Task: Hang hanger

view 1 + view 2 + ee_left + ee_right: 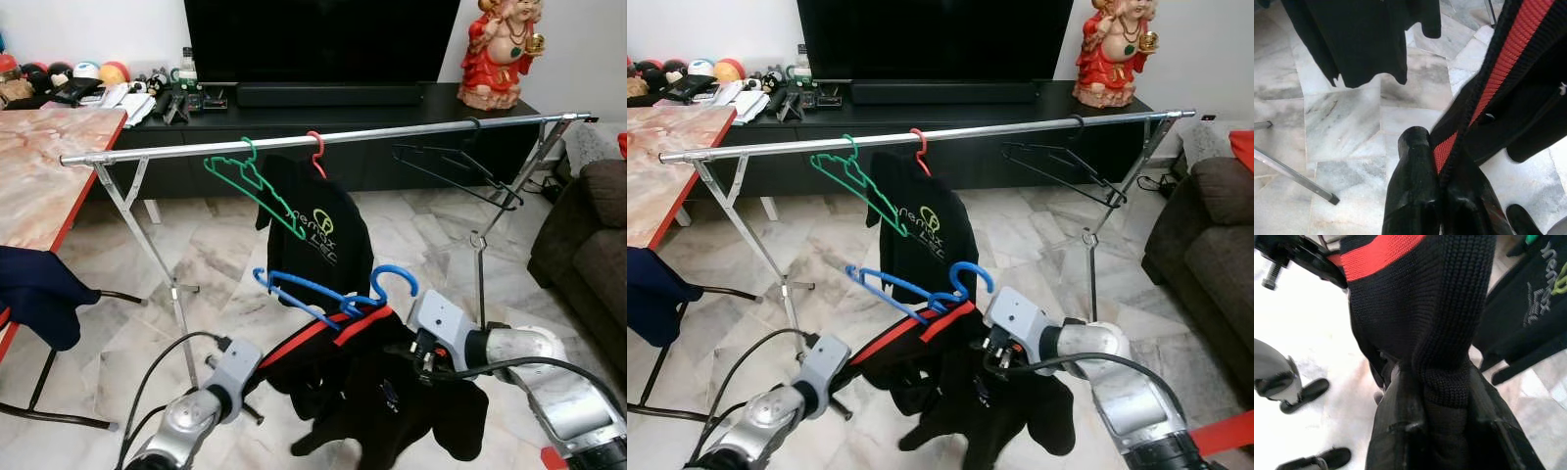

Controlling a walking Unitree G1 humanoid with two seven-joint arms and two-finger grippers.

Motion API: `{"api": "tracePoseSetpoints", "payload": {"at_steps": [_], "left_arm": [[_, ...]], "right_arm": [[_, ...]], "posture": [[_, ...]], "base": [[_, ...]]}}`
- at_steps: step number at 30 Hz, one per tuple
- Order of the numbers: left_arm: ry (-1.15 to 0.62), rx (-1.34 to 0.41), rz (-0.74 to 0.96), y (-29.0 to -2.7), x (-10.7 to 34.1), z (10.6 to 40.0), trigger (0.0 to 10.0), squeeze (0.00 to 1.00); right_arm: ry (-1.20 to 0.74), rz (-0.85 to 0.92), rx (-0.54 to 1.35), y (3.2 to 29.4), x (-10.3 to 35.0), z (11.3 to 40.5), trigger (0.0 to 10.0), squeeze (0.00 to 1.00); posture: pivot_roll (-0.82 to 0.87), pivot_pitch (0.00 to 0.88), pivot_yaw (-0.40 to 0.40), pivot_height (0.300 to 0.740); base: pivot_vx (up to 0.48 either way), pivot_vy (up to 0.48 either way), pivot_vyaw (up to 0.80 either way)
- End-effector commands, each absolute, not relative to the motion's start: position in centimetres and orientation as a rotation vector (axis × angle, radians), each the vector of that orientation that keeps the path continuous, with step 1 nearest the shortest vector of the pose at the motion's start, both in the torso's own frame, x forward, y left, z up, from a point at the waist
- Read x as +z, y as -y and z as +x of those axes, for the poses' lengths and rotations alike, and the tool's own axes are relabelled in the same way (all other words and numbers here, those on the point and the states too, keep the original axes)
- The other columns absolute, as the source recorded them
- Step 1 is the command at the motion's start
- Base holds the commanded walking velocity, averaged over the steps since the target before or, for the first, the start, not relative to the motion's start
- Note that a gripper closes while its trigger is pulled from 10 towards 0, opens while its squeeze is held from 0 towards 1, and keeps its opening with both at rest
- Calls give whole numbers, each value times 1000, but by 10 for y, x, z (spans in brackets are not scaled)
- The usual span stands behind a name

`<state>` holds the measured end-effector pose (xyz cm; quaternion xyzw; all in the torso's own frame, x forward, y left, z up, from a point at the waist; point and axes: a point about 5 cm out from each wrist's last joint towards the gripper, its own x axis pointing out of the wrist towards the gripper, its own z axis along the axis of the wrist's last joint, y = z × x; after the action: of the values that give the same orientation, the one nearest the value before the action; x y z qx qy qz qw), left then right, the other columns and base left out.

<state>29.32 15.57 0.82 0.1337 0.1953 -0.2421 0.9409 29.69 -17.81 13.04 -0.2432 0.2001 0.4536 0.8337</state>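
Hangers number four: a blue one (333, 291) carried low in front of the robot with a black garment with a red-striped collar (377, 387) draped on it, and three on the silver rail (323, 138) of the drying rack — a bare green hanger (245, 181), a red hanger (315, 153) bearing a black T-shirt (318, 225), and a bare black hanger (460, 166) further along towards the robot's right. The T-shirt's pale green print is partly folded; the letters look like "nemax", but they cannot be read with certainty.

Both grippers hold the carried garment. The left gripper (1442, 196) has its fingers pressed together on the red-striped collar edge. The right gripper (1442, 431) is clamped around a bunched fold of the black knit, which hides its fingertips.

Behind the rack stands a low black TV cabinet (372, 103) with a dark television (318, 39), cut off at the top, and one red-robed figurine (502, 54). A marble-topped table (44, 166) and a dark brown sofa (588, 245) are both cropped at the edges.
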Motion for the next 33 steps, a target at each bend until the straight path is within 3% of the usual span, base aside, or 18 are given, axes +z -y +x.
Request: {"api": "tracePoseSetpoints", "payload": {"at_steps": [1,7,12,17,23,33], "left_arm": [[-428,-480,282,-163,3,288,0,0],[-419,-496,277,-155,4,289,0,0],[-417,-508,275,-154,4,289,0,0],[-421,-513,279,-154,3,288,0,0],[-428,-516,285,-157,3,287,0,0],[-426,-527,287,-156,3,287,0,0]], "right_arm": [[-350,-521,944,188,146,298,0,0],[-415,-516,1166,185,137,275,0,0],[-591,-527,1350,196,121,249,0,0],[-644,-576,1343,201,113,248,0,0],[-734,-784,1257,215,99,256,0,0],[-782,-908,1136,229,89,262,0,0]], "posture": [[-113,67,-23,740],[-112,72,-25,740],[-117,77,-20,740],[-111,80,-17,740],[-105,83,-11,740],[-105,92,-6,740]], "base": [[0,0,0],[0,0,0],[0,0,0],[0,0,0],[0,0,0],[0,0,0]]}}
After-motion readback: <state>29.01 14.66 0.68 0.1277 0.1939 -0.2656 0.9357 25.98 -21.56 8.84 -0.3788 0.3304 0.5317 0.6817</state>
